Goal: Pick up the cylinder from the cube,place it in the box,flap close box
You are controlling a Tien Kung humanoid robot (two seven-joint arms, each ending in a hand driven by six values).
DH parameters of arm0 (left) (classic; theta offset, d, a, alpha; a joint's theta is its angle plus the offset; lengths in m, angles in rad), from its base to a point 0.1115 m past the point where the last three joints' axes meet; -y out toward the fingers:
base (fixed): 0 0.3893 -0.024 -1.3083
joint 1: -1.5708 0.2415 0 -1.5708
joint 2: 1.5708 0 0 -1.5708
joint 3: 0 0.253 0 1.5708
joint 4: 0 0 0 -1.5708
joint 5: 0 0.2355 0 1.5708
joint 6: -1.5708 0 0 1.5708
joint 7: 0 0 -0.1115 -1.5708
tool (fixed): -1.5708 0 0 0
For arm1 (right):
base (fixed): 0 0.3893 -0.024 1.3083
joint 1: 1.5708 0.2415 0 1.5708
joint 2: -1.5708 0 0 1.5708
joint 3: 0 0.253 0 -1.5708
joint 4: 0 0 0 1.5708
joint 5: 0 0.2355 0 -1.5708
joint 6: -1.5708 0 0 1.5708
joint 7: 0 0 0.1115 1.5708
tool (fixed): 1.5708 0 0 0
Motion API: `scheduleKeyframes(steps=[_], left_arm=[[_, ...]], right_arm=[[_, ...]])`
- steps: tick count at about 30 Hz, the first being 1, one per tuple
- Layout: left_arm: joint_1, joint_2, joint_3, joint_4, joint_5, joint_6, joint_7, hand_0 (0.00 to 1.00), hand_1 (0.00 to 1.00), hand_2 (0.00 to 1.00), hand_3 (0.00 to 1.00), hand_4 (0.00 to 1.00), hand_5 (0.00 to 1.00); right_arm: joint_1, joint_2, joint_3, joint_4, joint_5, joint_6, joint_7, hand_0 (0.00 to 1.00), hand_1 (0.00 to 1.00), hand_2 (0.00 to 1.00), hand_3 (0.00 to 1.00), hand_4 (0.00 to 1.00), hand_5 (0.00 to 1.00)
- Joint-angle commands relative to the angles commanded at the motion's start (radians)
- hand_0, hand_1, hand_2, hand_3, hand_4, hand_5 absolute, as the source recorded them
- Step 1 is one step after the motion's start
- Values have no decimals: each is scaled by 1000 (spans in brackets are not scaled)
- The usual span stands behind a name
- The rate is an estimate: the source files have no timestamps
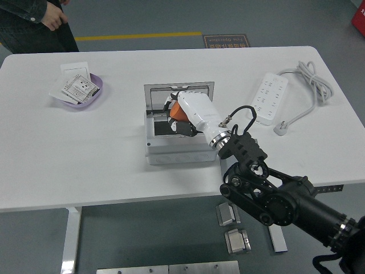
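The grey box [181, 149] stands in the middle of the table with its clear lid [165, 97] raised at the back. My right hand [181, 117] reaches over the box's open mouth and is shut on the orange cylinder [178, 112], of which only a small part shows between the fingers. The grey cube is hidden behind my right arm [251, 171]. My left hand is out of view.
A purple dish [91, 98] with paper cards sits at the far left. A white power strip [270, 97] with its coiled cable [311, 77] lies at the right. A person [34, 23] stands at the far left corner.
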Motion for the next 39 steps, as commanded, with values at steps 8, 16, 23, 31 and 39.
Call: scheduleKeyframes(steps=[8, 16, 23, 31, 39], left_arm=[[-7, 2, 2, 0, 2, -2, -1, 645, 652, 567, 673, 702, 337], [-14, 5, 2, 0, 6, -2, -7, 645, 652, 567, 673, 702, 338], [-21, 6, 4, 0, 7, -2, -12, 645, 652, 567, 673, 702, 337], [-29, 6, -7, 0, 22, -1, -8, 645, 652, 567, 673, 702, 338], [-27, 8, -21, 0, 38, 1, 4, 645, 651, 567, 672, 702, 339]], right_arm=[[67, 33, -66, -87, 27, 18, 7, 27, 177, 294, 306, 2, 2], [83, 46, -83, -156, 38, 55, 45, 28, 179, 292, 308, 2, 2], [97, 41, -74, -186, 24, 87, 88, 45, 186, 277, 274, 2, 2], [103, 31, -118, -209, 42, 84, 119, 233, 405, 554, 662, 572, 126], [106, 22, -122, -221, 39, 72, 129, 442, 523, 623, 752, 847, 253]])
